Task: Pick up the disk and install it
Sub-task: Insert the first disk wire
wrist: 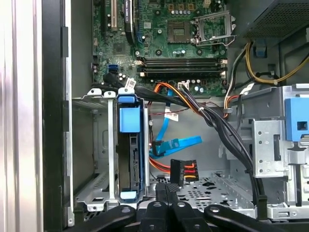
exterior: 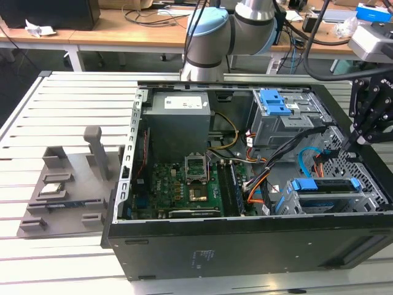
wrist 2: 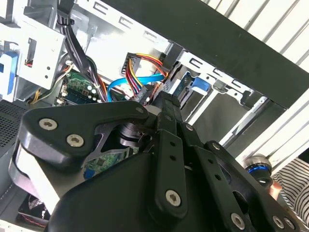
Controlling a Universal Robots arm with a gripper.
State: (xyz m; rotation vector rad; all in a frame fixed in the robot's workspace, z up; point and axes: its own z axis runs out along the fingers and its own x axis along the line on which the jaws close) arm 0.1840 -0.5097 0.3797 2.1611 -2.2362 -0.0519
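On a slatted white bench [exterior: 73, 98], closed black gripper [wrist: 166, 191] hovered beside blue-bracketed silver disk [wrist: 130, 150]; nearby cables [wrist: 207, 116] risked snagging.

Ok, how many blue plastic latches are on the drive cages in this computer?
2. One blue latch tops the upper drive cage beside the power supply; the other latch sits on the lower cage. Cables may hide more.

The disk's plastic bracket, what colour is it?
Blue, on the disk, seen best in the first wrist view.
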